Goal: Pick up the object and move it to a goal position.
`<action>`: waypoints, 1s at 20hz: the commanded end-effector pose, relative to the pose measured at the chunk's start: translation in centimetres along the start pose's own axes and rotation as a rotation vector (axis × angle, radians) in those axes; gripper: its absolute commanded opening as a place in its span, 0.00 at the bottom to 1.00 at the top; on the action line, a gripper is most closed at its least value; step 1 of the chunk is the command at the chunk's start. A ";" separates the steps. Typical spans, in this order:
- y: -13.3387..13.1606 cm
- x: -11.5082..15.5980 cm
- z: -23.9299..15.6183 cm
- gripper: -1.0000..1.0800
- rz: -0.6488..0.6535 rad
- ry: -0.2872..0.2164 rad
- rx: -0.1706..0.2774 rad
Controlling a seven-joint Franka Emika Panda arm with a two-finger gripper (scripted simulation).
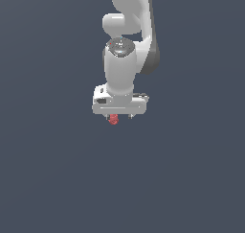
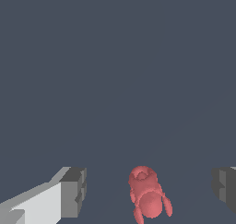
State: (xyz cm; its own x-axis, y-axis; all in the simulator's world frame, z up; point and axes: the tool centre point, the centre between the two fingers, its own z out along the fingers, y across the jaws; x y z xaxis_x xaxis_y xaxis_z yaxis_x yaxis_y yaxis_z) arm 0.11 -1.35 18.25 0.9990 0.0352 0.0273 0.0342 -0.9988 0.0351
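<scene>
The object [image 2: 147,196] is a small red, lumpy item with a round end. In the wrist view it lies between the two fingers of my gripper [image 2: 150,191], with clear gaps on both sides. The gripper is open: one grey fingertip [image 2: 73,191] and the other [image 2: 224,187] stand wide apart, not touching the object. In the exterior view the white gripper [image 1: 119,116] points down and the red object [image 1: 113,119] peeks out just below the hand. The fingertips show there just below the hand.
The plain dark grey surface [image 1: 191,179] fills both views. The white arm [image 1: 127,26] rises above the gripper in the exterior view. No other objects show.
</scene>
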 end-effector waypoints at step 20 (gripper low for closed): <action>2.7 -0.7 0.0 0.96 -0.010 0.005 -0.016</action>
State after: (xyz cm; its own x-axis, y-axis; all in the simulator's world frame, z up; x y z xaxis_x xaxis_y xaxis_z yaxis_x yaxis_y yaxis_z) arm -0.15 -3.98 18.76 0.9988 0.0343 0.0349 0.0324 -0.9980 0.0535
